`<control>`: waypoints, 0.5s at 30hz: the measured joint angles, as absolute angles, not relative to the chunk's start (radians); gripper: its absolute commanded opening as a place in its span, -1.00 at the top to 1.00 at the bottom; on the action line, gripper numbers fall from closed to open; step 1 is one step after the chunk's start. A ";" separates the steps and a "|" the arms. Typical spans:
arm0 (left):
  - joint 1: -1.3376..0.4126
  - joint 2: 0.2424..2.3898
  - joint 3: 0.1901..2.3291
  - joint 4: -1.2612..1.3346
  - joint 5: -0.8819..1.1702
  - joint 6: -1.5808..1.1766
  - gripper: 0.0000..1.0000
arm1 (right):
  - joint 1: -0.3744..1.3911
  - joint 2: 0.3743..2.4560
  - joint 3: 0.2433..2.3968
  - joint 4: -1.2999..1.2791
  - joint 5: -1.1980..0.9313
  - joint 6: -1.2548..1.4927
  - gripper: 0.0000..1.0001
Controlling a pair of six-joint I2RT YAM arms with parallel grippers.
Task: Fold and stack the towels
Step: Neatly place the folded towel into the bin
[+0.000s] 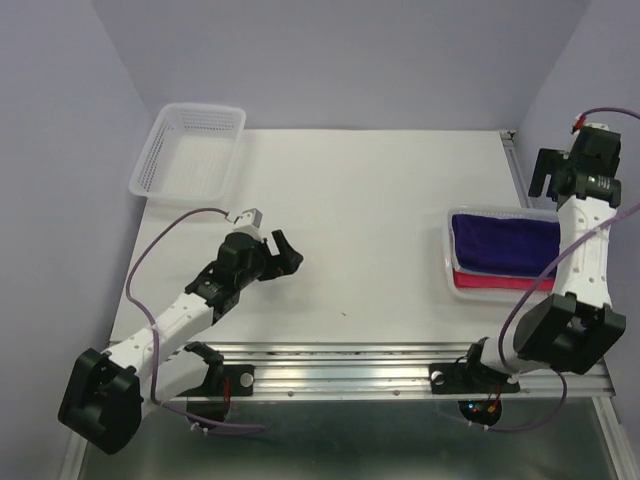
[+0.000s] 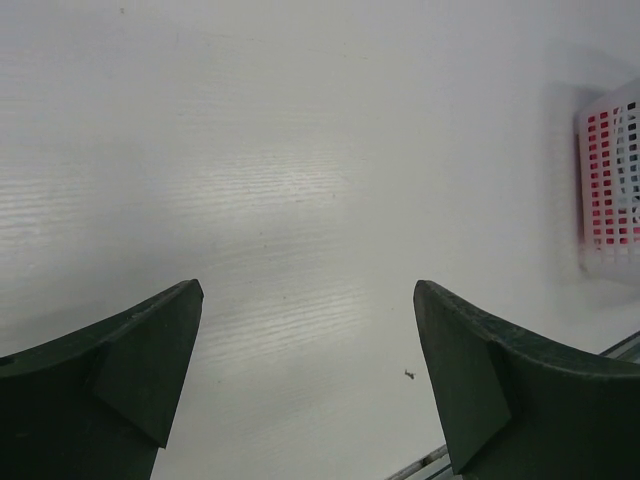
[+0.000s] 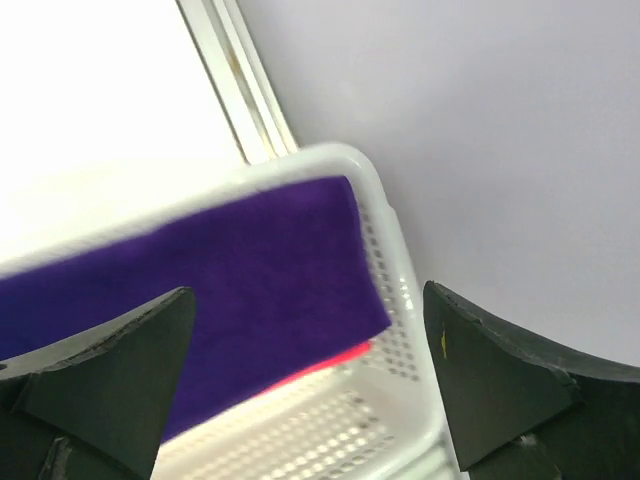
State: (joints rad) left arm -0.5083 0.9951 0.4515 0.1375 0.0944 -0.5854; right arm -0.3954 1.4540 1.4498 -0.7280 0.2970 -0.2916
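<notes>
A dark purple towel [image 1: 505, 243] lies folded on top of a pink-red towel [image 1: 490, 283] inside a white mesh basket [image 1: 447, 255] at the table's right side. My right gripper [image 1: 552, 185] hangs above the basket's far right end. In the right wrist view it [image 3: 308, 292] is open and empty, with the purple towel [image 3: 200, 300], a strip of the pink-red towel [image 3: 320, 368] and the basket's rim [image 3: 400, 290] below. My left gripper [image 1: 292, 252] is open over bare table left of centre, nothing between its fingers [image 2: 308, 290].
An empty white mesh basket [image 1: 190, 150] stands at the table's far left corner. The towel basket [image 2: 612, 180] shows at the right edge of the left wrist view. A metal rail [image 1: 400, 365] runs along the near edge, and walls close in on three sides.
</notes>
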 measured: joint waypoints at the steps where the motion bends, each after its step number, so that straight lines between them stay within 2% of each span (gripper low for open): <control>1: -0.508 0.978 0.454 0.123 0.082 -0.589 -0.98 | -0.395 1.416 1.463 -0.728 0.273 -0.221 -1.00; 4: -0.508 0.929 0.476 0.069 0.035 -0.610 -0.98 | -0.397 1.283 1.441 -0.706 0.202 -0.036 -1.00; 10: -0.508 0.802 0.607 -0.056 -0.136 -0.667 -0.97 | -0.398 0.791 1.063 -0.548 -0.027 0.215 -1.00; 15: -0.508 0.699 0.664 -0.153 -0.242 -0.716 -0.98 | -0.398 0.687 0.960 -0.530 -0.070 0.284 -1.00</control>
